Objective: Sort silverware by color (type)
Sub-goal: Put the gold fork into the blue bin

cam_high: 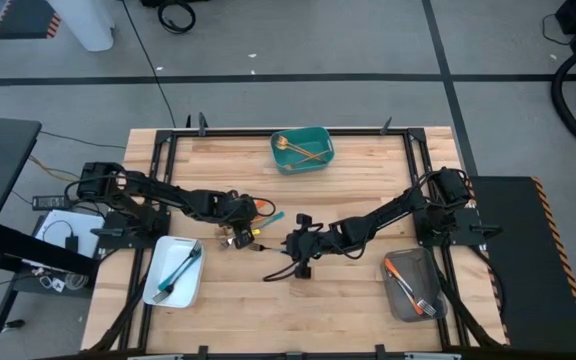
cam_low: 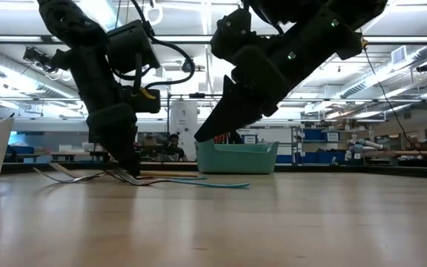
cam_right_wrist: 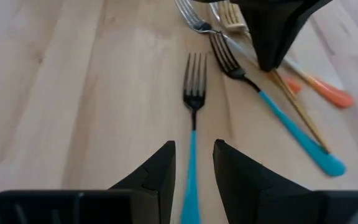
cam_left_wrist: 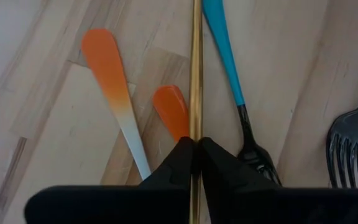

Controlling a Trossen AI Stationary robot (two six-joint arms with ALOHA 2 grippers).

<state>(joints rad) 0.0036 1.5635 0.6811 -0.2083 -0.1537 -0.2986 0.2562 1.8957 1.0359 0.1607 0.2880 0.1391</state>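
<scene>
Left gripper (cam_left_wrist: 196, 155) pinches gold handle (cam_left_wrist: 196, 68); right gripper (cam_right_wrist: 193, 163) straddles, apparently untouched, blue fork (cam_right_wrist: 193, 93), fingers apart.

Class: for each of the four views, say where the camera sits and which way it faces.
High: overhead, straight down on the table, both arms.
Low: table height, level toward the room; both arms descend.
Left wrist: past the left end effector, shut on a gold utensil.
Right wrist: past the open right end effector, over a blue-handled fork.
Both wrist views share the orange handles.
</scene>
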